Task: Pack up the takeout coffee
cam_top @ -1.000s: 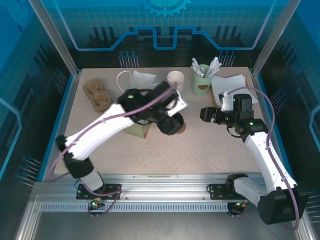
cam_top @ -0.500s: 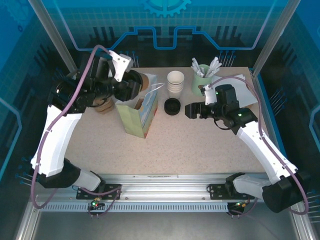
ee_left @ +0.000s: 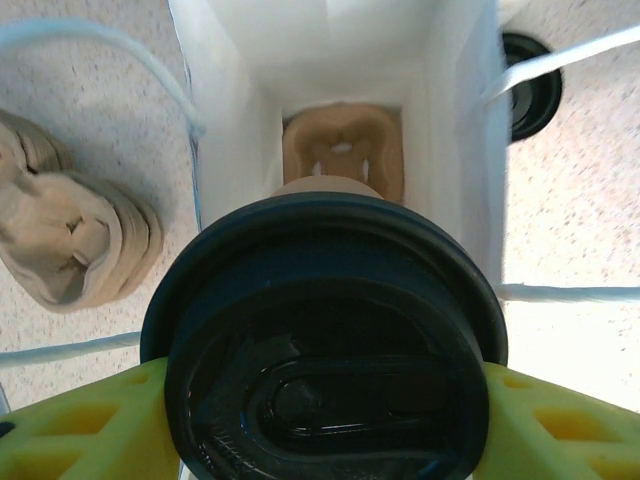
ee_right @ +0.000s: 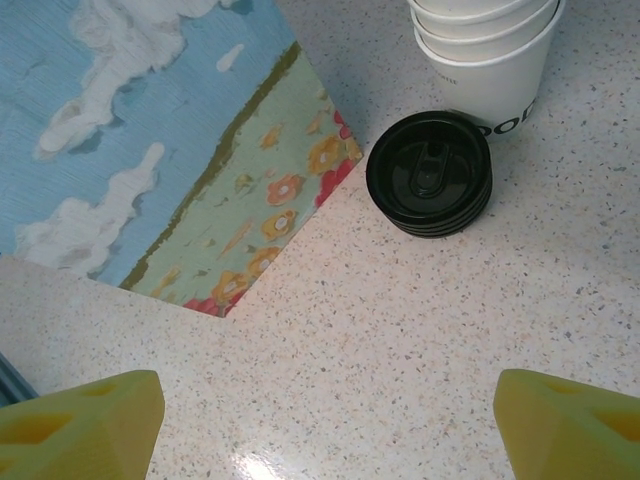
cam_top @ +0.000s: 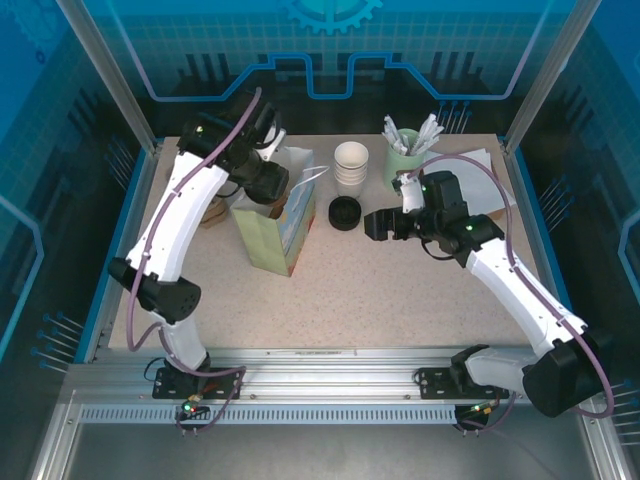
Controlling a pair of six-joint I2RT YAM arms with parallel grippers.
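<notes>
Left wrist view first: how much room is there round the takeout coffee (ee_left: 325,330)?

— Little. The left pincer (ee_left: 320,440) is clamped on it, with a yellow finger (ee_left: 80,430) at each side just under the black lid. The coffee hangs over the open mouth of the paper bag (ee_left: 455,120), and the bag's white walls stand close on both sides of the lid. Straight below, at the bottom of the bag, lies a brown cup carrier (ee_left: 343,150). How deep the cup sits in the mouth I can't tell.

And outside the bag?

— From above, the left pincer (cam_top: 268,185) is over the bag's (cam_top: 268,238) far end. To the bag's right are the loose black lids (cam_top: 345,213), near it but apart, with the stack of white cups (cam_top: 351,165) just behind them. The right pincer (cam_top: 380,225) is just right of the lids, well apart from the bag. On the bag's near side the surface (cam_top: 400,290) is bare to the edge.

What does the right wrist add?

— It adds the bag's printed outside (ee_right: 150,130), sky and flowers, where the left wrist gives the white inside and a stack of carriers (ee_left: 70,240) beside the bag. The right pincer (ee_right: 325,425) is spread wide, with nothing but speckled surface between its tips.
</notes>
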